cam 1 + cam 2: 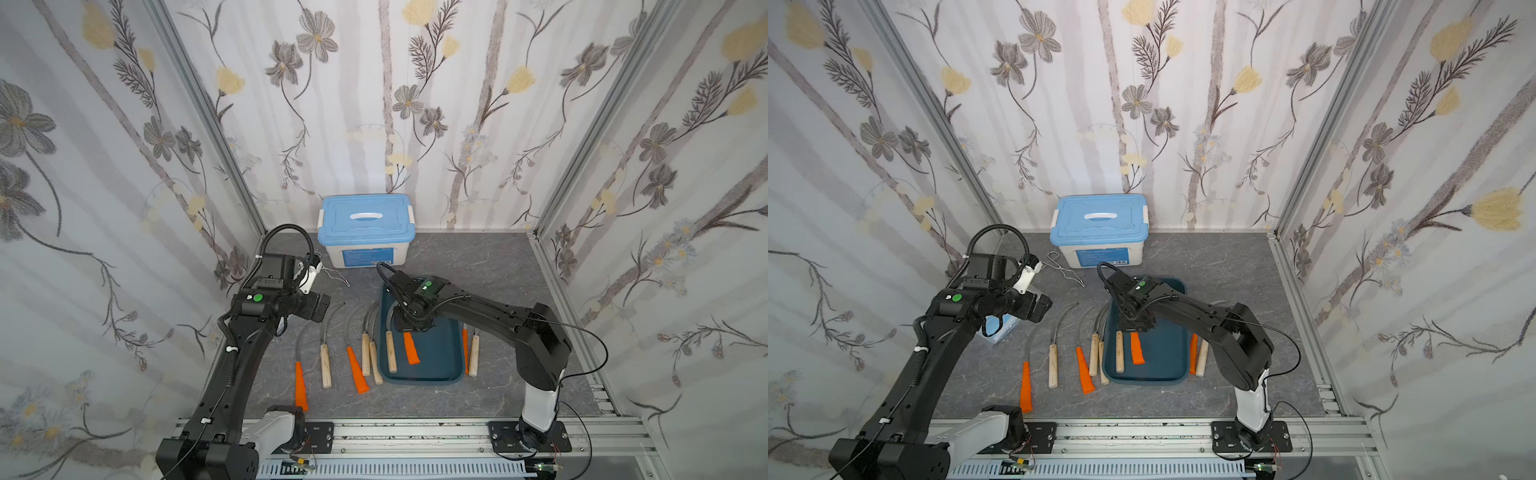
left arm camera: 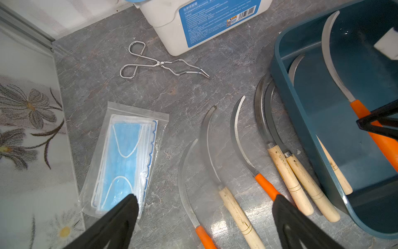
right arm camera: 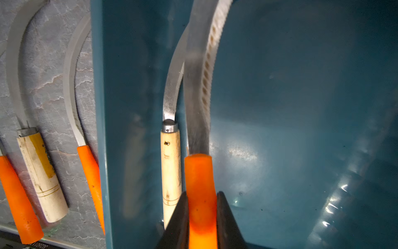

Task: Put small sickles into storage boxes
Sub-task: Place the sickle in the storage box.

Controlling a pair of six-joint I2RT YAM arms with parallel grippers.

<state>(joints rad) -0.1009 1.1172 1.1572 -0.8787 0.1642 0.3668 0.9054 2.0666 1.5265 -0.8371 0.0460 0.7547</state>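
White box [image 1: 360,257] w/ blue lid [image 1: 365,224] on, at back wall, label facing fwd. Wire tongs [image 2: 159,63] flat on grey marble-look table [image 1: 519,282], just left-front of box, not touching. Bagged blue masks [image 2: 127,159] nearer, by left wall; floral wallpaper [image 1: 415,104] all round.

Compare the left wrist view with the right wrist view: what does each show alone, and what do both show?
Left wrist only: the tongs, bagged masks, white box, two wooden sickles beside the tray, and the open left gripper.
Right wrist only: the held blade's teeth and a yellow patch on a wooden handle.
Both: the tray, the right gripper shut on an orange sickle, a wooden sickle inside, more sickles on the table.
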